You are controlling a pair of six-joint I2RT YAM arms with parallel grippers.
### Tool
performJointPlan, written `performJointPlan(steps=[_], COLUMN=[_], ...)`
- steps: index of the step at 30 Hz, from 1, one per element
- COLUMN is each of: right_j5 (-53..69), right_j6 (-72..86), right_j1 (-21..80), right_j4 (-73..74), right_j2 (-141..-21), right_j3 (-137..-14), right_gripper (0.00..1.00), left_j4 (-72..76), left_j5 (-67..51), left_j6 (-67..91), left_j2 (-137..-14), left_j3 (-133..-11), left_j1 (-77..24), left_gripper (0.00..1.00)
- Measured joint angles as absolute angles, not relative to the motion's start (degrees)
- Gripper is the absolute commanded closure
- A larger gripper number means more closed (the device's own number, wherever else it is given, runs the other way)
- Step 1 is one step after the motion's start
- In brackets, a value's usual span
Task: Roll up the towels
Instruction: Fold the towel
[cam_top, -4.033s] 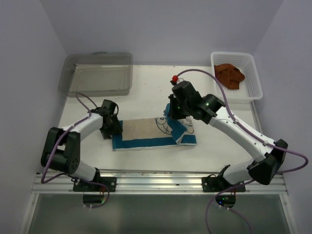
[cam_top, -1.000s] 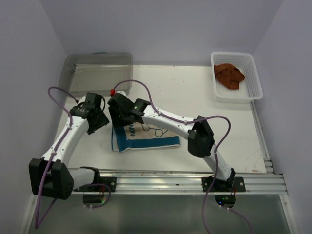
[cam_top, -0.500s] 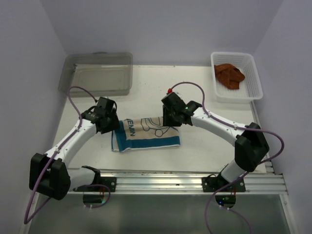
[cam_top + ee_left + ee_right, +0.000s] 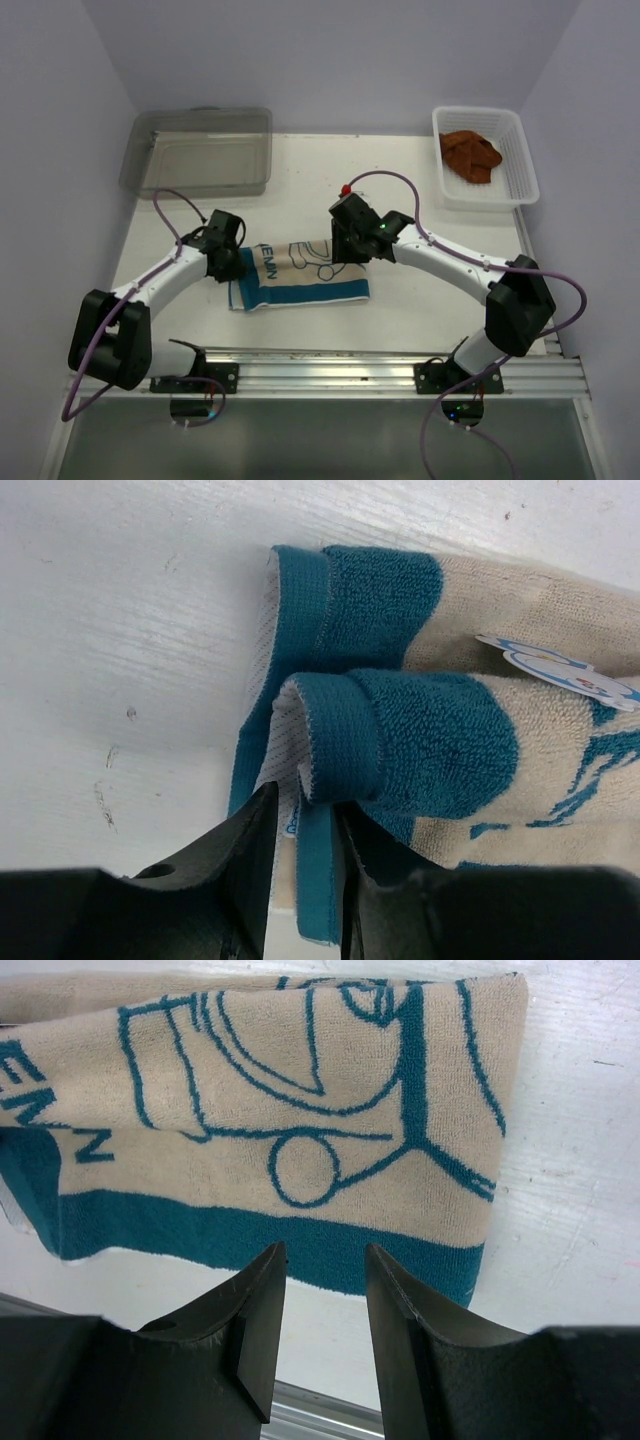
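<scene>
Cream terry towel with teal-blue borders and a printed line drawing (image 4: 305,272) lies folded flat mid-desk (image 4: 440,290). Left tool (image 4: 305,880) is closing on the thick blue hem (image 4: 318,865) at the layered left end. Right tool (image 4: 325,1310) hangs parted over the right end, gripping nothing. We judge the roll needs tight turns and aligned edges, since the looped pile looks springy. Plain rust-brown towel (image 4: 470,155) sits crumpled in the white mesh basket (image 4: 527,165).

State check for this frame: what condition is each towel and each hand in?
Cream towel with blue edges and blue drawing: folded, flat on table.
Plain rust-brown towel: crumpled in white mesh basket.
Left hand: closing on cream towel's blue edge.
Right hand: open, holding nothing.
</scene>
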State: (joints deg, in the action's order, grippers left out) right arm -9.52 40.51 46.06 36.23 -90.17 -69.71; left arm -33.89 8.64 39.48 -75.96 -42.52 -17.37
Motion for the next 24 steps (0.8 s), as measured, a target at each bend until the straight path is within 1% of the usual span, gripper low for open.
performJointPlan(steps=[1,4,7,8,19,24], right_j5=[-9.50,-9.50,-9.47,-9.47,-9.47,-9.47], right_j6=[40.51,40.51,40.51,40.51,40.47,40.34], right_j1=[46.06,46.06,46.06,46.06,46.06,46.06], right_j4=[36.23,36.21,36.16,36.14,36.14,36.12], right_j2=[-90.17,-90.17,-90.17,-90.17,-90.17,-90.17], right_j3=[-69.73,-69.71,-69.73,-69.71,-69.73,-69.71], right_gripper=[0.59,0.59,0.59,0.59,0.59,0.59], left_j4=[-33.82,-33.52,-33.52,-33.56,-34.24,-34.44], left_j5=[8.58,8.62,8.73,8.80,9.89,9.80], left_j6=[39.55,39.86,39.92,39.90,39.77,39.31], left_j2=[-75.96,-75.96,-75.96,-75.96,-76.44,-77.38], left_j3=[-42.52,-42.52,-42.54,-42.61,-45.95,-47.18], left_j1=[-17.37,-17.37,-17.37,-17.37,-17.15,-14.74], left_gripper=[0.70,0.80,0.92,1.00,1.00,1.00])
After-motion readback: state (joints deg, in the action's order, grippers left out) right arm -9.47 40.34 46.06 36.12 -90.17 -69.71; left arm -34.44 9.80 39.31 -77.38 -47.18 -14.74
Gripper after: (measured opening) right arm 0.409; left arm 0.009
